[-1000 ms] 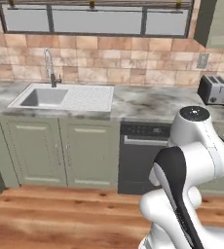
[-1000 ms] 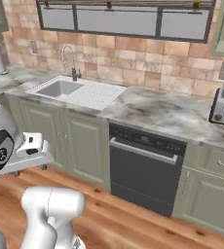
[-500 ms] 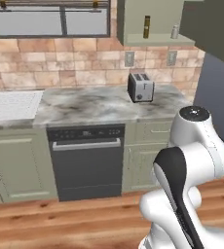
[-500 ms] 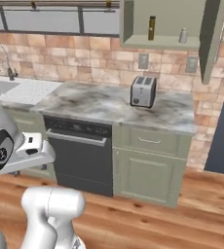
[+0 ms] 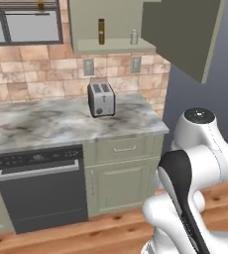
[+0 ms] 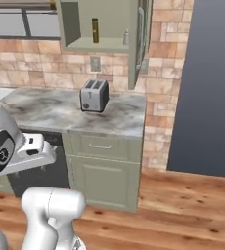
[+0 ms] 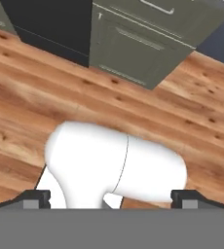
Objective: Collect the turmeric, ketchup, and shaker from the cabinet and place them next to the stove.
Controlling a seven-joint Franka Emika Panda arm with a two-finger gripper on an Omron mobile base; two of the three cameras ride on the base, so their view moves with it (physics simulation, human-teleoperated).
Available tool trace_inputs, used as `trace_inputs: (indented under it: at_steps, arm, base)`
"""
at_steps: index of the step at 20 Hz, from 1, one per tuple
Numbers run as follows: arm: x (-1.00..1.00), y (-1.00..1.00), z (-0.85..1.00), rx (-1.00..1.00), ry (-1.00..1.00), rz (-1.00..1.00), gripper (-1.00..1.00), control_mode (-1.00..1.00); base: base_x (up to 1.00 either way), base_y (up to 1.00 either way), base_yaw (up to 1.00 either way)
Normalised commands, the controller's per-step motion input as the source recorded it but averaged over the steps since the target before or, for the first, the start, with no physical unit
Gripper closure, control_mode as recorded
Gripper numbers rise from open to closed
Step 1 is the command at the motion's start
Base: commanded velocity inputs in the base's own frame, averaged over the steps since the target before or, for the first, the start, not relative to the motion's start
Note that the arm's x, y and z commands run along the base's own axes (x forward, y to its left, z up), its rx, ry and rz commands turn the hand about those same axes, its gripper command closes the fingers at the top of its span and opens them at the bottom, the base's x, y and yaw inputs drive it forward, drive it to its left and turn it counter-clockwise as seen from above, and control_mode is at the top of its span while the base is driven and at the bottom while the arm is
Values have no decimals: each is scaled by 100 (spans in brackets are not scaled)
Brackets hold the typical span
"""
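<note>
Cabinet hangs open on the wall, high above and well ahead of the tool, with the turmeric and the shaker standing apart on its shelf. Below them a toaster sits on the tabletop. The tool points down at the wooden floor, fingertips wide apart, grasping nothing.

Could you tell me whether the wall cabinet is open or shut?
Open: the cabinet door is swung aside, exposing the turmeric and shaker upright on its shelf.
</note>
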Motion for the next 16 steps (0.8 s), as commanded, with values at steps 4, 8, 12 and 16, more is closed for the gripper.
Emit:
trace_inputs:
  at_steps: [4, 8, 12, 16]
  arm:
    - [0, 0, 0, 0, 0, 0, -100, 100]
    - [0, 0, 0, 0, 0, 0, -100, 100]
    - [0, 0, 0, 0, 0, 0, -100, 100]
    - [0, 0, 0, 0, 0, 0, -100, 100]
  base:
    - [64, -12, -6]
    - [54, 0, -5]
    - [54, 0, -7]
    - [66, 14, -10]
